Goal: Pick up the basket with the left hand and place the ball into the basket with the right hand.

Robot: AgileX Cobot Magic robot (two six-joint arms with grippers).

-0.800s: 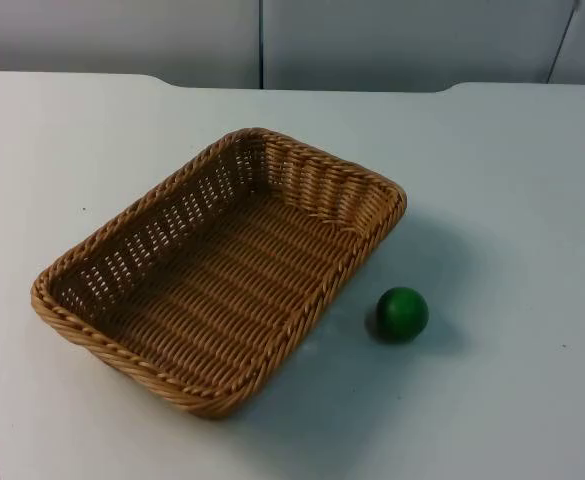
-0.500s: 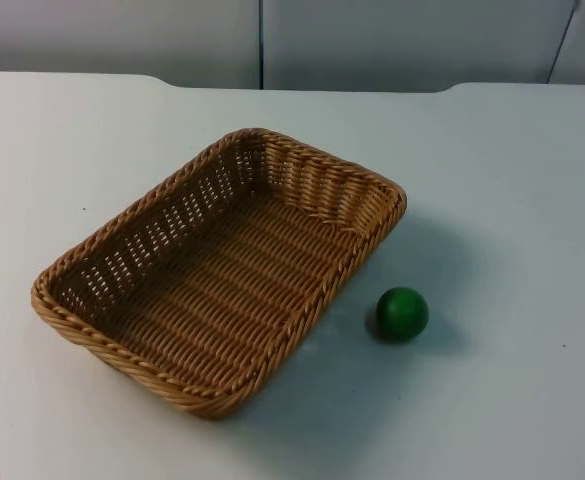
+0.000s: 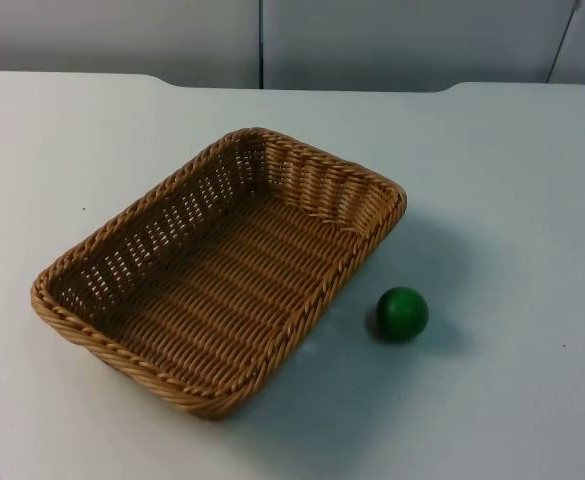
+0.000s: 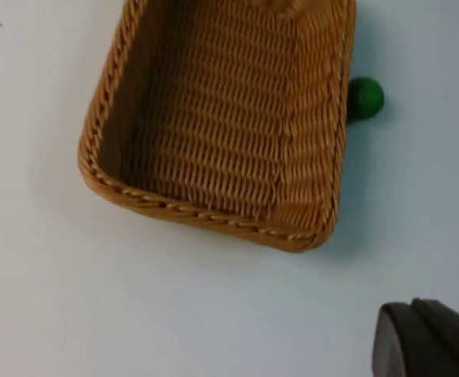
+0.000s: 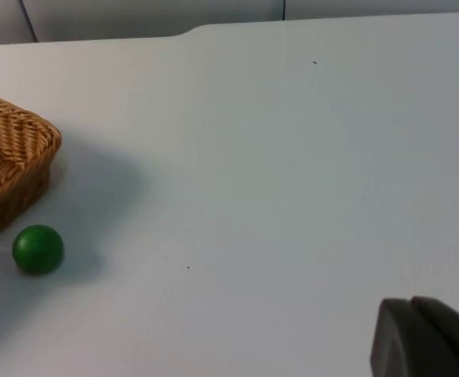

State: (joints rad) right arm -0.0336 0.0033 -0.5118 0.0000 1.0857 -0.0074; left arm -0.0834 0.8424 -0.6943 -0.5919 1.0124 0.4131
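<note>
A wicker basket [image 3: 220, 268] sits mid-table with a green ball [image 3: 402, 313] just beside its right edge. Both grippers hang well back from them; whether their jaws are apart or together cannot be told.

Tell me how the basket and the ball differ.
The basket is tan woven wicker; the ball is plain solid green. The basket is a rectangular open tray, the ball round. The basket is far bigger than the ball. Both rest on the white table, side by side but apart, neither one held.

Empty wicker basket [image 3: 222, 270], green ball [image 3: 402, 313] just beside
</note>
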